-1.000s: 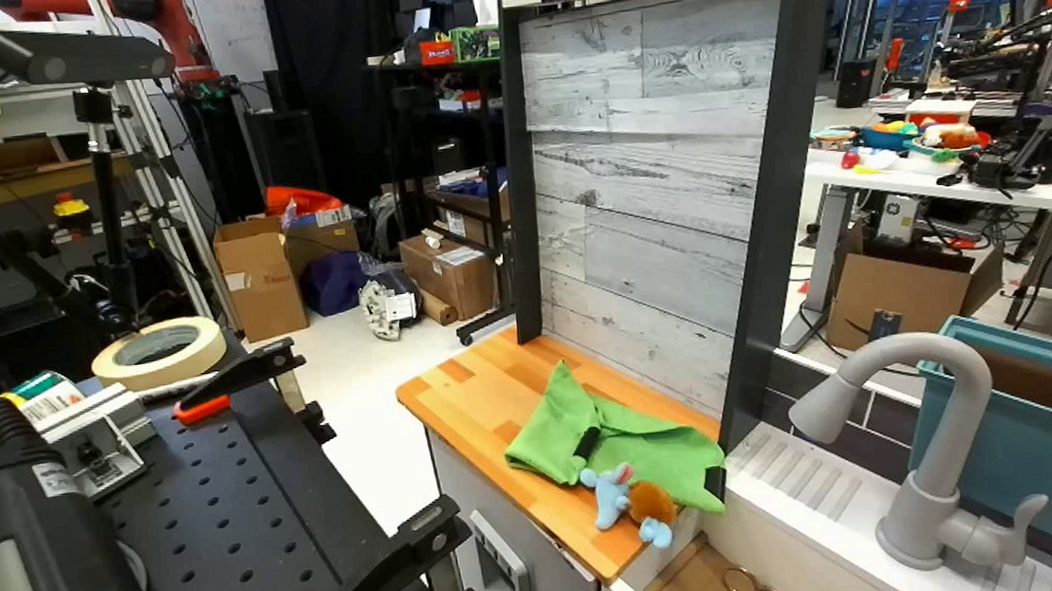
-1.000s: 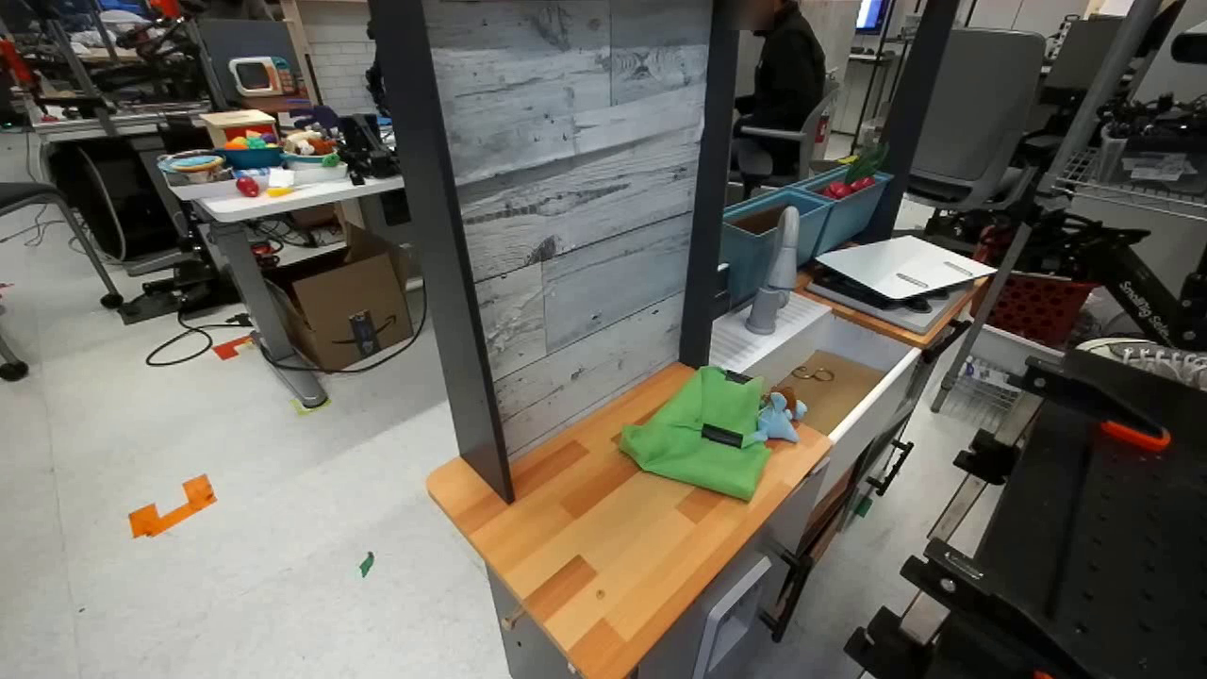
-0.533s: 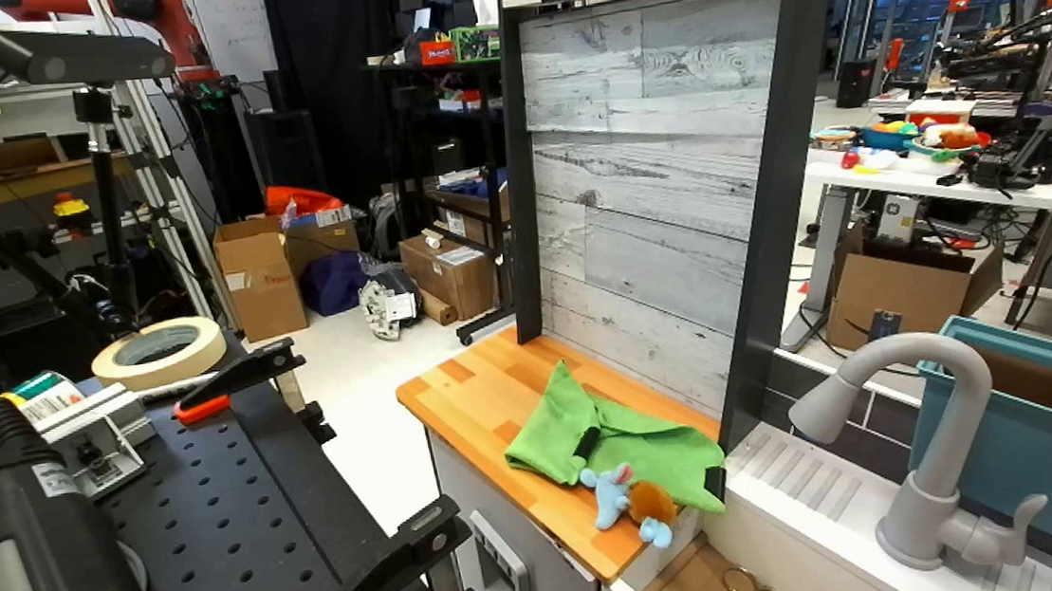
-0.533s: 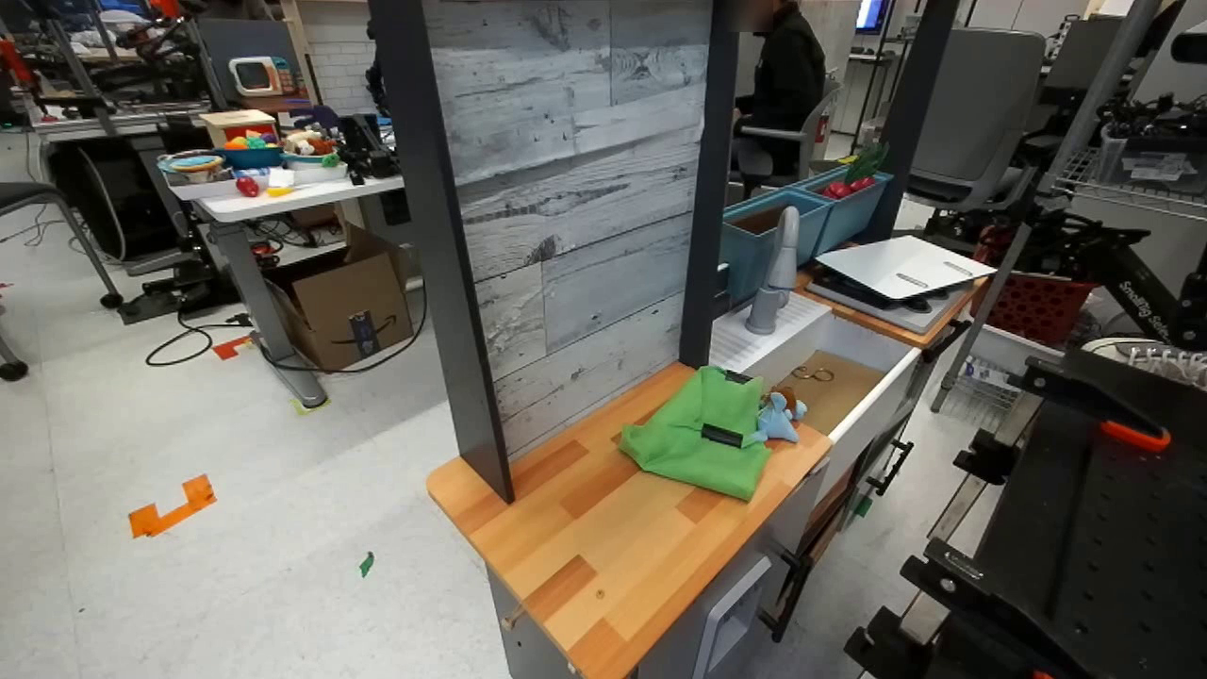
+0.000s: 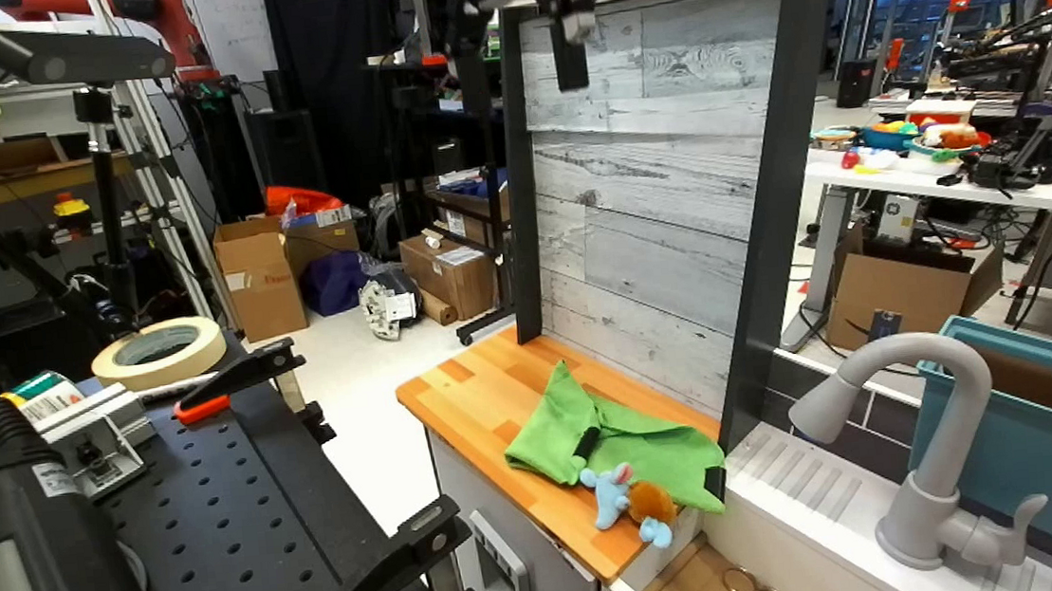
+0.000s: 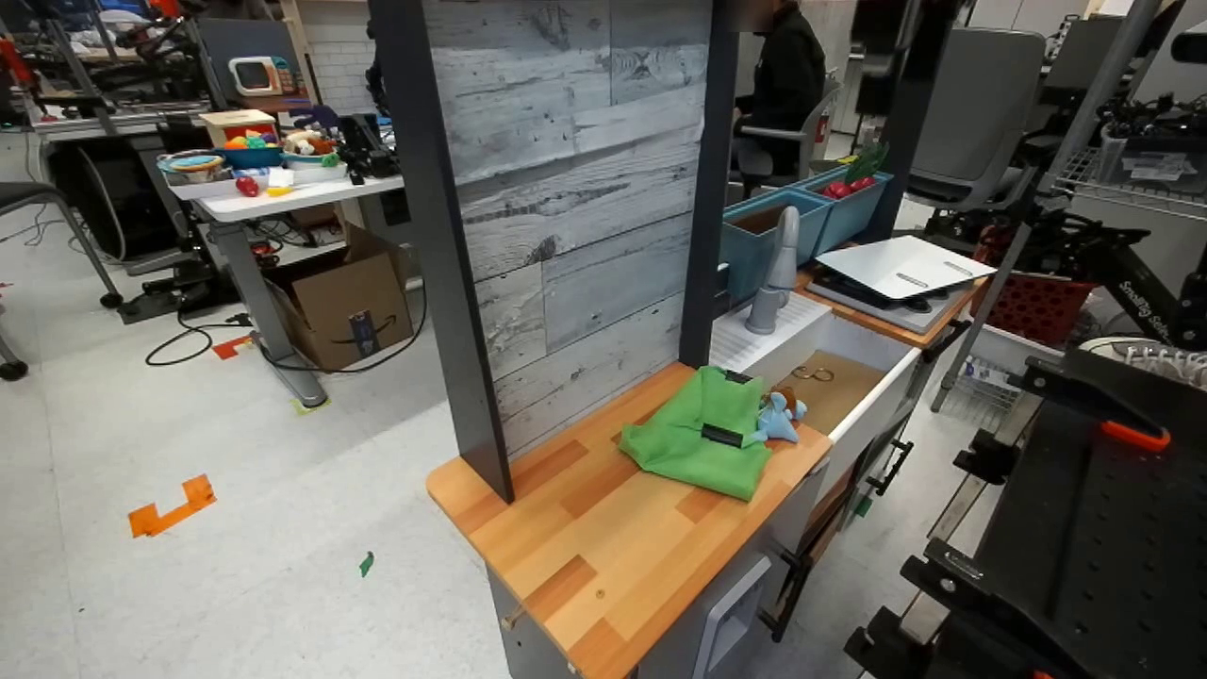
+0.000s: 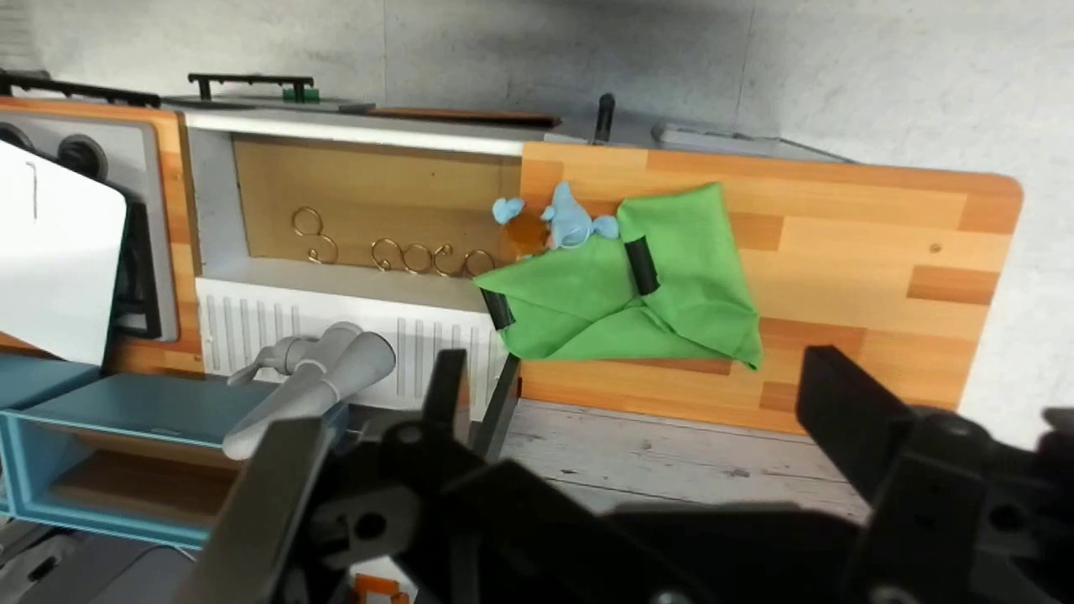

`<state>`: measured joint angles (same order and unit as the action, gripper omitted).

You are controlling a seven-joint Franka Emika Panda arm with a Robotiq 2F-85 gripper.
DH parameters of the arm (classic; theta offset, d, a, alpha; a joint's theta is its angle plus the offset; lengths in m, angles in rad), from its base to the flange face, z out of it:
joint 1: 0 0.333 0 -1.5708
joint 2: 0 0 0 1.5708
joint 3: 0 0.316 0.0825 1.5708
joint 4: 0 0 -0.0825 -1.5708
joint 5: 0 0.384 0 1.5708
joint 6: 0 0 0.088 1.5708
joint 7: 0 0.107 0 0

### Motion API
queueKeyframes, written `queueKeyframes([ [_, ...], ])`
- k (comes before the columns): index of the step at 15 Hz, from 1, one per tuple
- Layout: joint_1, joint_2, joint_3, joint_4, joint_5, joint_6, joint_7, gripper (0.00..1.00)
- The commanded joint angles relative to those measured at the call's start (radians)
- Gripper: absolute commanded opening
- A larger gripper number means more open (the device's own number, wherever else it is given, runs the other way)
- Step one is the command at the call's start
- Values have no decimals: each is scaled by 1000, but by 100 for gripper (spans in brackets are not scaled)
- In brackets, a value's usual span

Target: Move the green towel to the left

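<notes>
End effector (image 5: 523, 91) cropped at top, fingers (image 7: 847, 411) apart; blue-brown plush (image 5: 637, 501) hides part of green towel (image 5: 631, 444).

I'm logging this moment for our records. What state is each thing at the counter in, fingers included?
Green towel: rumpled, partly folded, ungrasped, one end overhanging the counter
Plush toy: lying against the towel
Fingers: spread apart, holding nothing
Faucet: upright, no water visible
Basin: uncovered
White panel: lying over the stovetop
</notes>
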<state>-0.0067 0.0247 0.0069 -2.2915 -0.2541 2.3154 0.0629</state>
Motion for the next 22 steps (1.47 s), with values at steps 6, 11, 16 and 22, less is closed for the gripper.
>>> queueKeyframes([
  [6, 28, 411, -55, 132, -90, 258, 76, 100],
  [11, 55, 642, -84, 275, -60, 234, 57, 100],
  [16, 67, 733, -102, 321, -44, 240, 51, 100],
  [22, 70, 815, -110, 404, -41, 235, 50, 100],
])
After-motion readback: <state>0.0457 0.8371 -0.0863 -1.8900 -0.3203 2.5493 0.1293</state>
